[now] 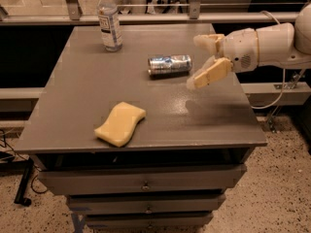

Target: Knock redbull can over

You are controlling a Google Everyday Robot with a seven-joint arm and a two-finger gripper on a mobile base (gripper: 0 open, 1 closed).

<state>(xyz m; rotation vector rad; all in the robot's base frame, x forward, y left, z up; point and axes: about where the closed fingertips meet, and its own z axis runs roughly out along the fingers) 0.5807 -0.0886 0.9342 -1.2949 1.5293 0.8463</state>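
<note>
A grey bench (73, 91) with a flat top is filling most of the camera view, seen from above and in front. Below the top, drawers (146, 183) with small knobs are showing on the front of the bench.

A slim silver can (170, 65) with blue patches is lying on its side towards the back right part of the bench top. Its length is running left to right, and it is resting fully on the surface.

A white robot arm (262, 45) is reaching in from the right edge of the view, above the right side of the bench. Its hand (194, 62) is hovering just to the right of the can. The two pale yellow fingers (212, 73) are spread apart, one pointing higher and one pointing down towards the bench, and the hand is released, gripping nothing. Neither finger is touching the end of the can.

A clear plastic water bottle (110, 19) with a white cap is standing upright near the back left corner, well apart from the can. A yellow sponge (120, 124) is lying flat near the front edge, left of centre.
</note>
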